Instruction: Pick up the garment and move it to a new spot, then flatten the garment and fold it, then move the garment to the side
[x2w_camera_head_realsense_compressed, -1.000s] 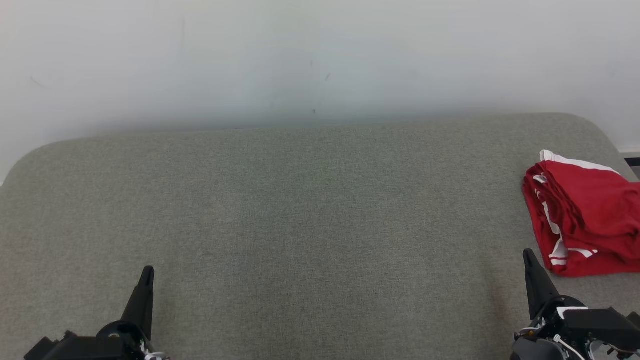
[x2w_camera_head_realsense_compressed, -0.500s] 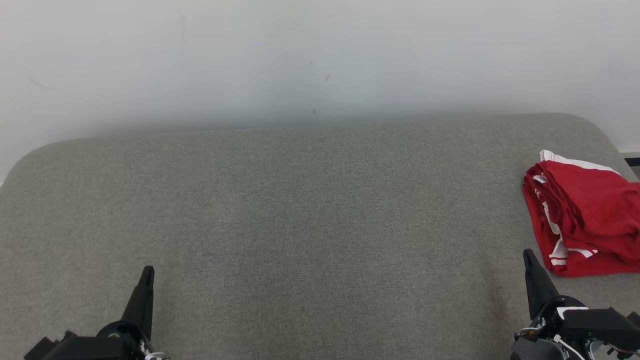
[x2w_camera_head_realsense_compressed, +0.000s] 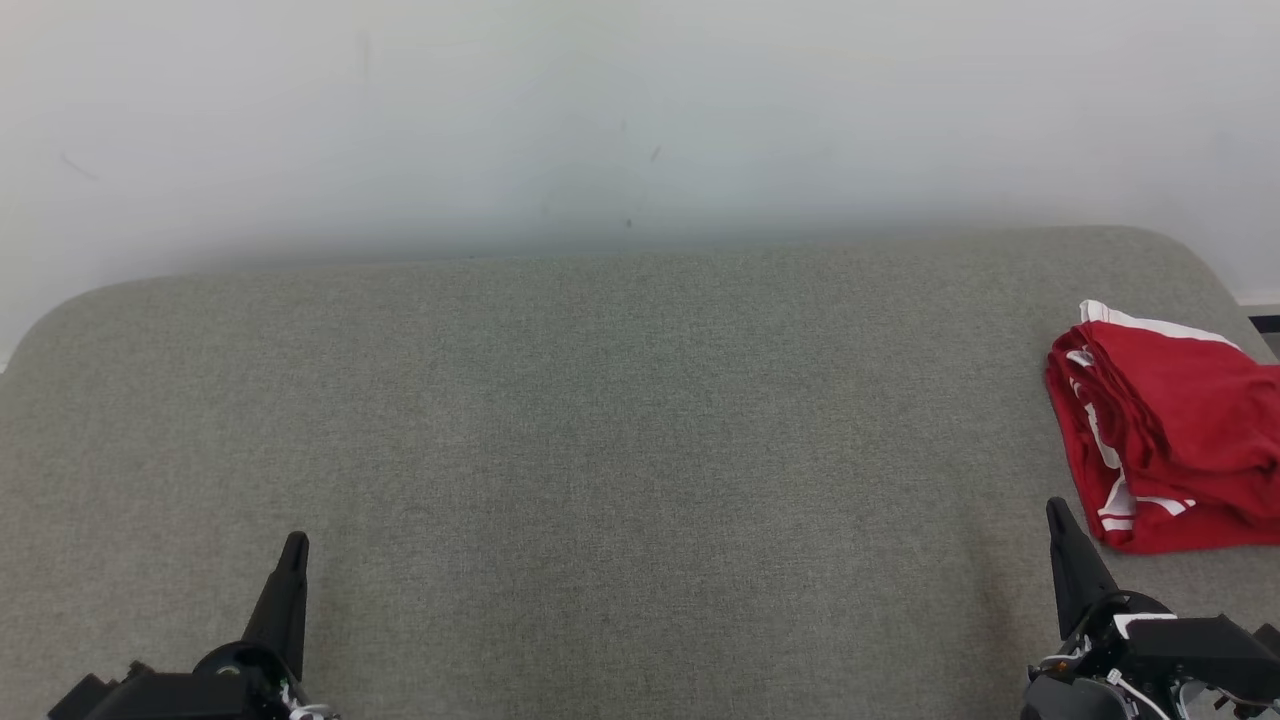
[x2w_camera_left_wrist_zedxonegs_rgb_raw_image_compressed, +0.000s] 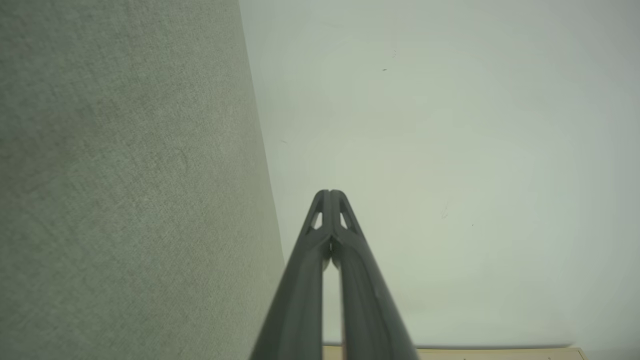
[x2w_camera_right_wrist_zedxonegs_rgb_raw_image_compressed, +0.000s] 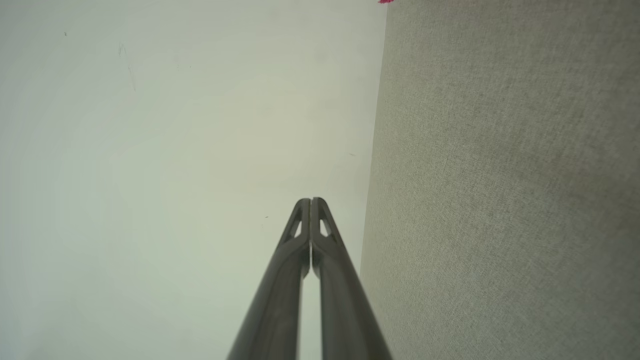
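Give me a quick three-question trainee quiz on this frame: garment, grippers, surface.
1. Multiple choice: where on the grey padded surface does the red garment lie in the head view? A) far left B) centre C) right edge
2. True or false: the left gripper and the right gripper are both shut and hold nothing.
3. Fill in: the garment's trim is ___.
Key: 1 C; 2 true; 3 white.
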